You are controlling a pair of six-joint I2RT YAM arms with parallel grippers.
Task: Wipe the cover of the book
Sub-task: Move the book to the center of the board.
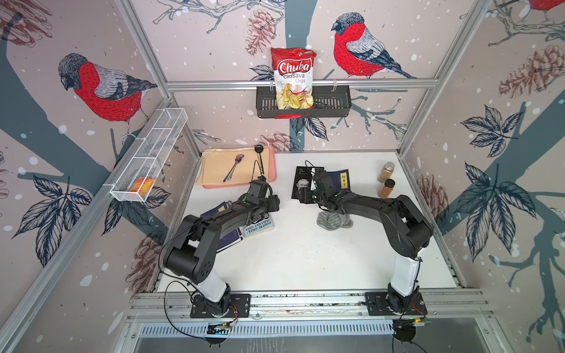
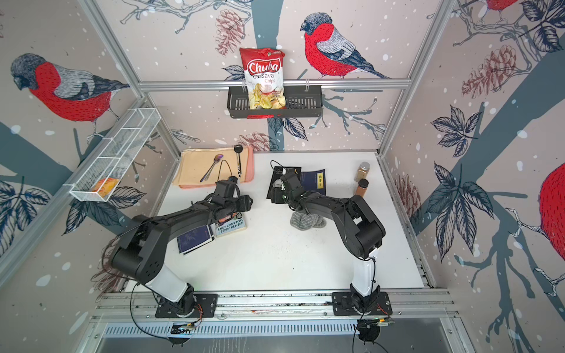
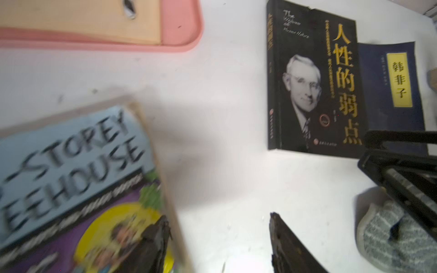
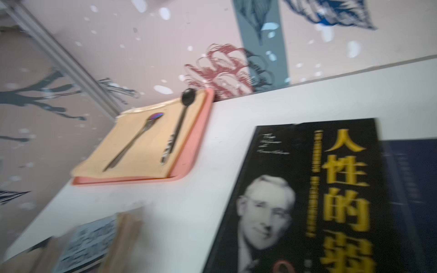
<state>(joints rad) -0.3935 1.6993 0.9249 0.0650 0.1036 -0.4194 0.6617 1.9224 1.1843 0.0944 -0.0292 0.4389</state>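
Black book (image 3: pixel 312 82): lies flat and closed on the white counter (image 1: pixel 305 259), towards the far side near the middle, cover up (portrait and yellow characters legible). Its right edge touches a navy book (image 3: pixel 390 94). A pink tray (image 1: pixel 272 171) sits well to its left, carrying a spoon (image 1: pixel 234 168).

Cloth (image 1: pixel 333 221): grey, striped and bunched, it rests on the counter nearer the robot than the black book and apart from it, partly under the right arm. Neither gripper holds it.

Right gripper (image 1: pixel 303 195): positioned over the near end of the black book's cover in both top views. Its own wrist view shows the cover but not the fingers, and the other views are too small or cut off, so I cannot tell how far the jaws stand apart.

Left gripper (image 3: pixel 217 216): jaws wide apart, nothing between them but bare counter. One finger (image 3: pixel 156 245) hangs over the edge of a blue-and-purple paperback (image 1: pixel 258 226) at the left of the counter; whether it touches is unclear.

Two spice jars (image 1: pixel 385 180) stand to the right of the navy book.
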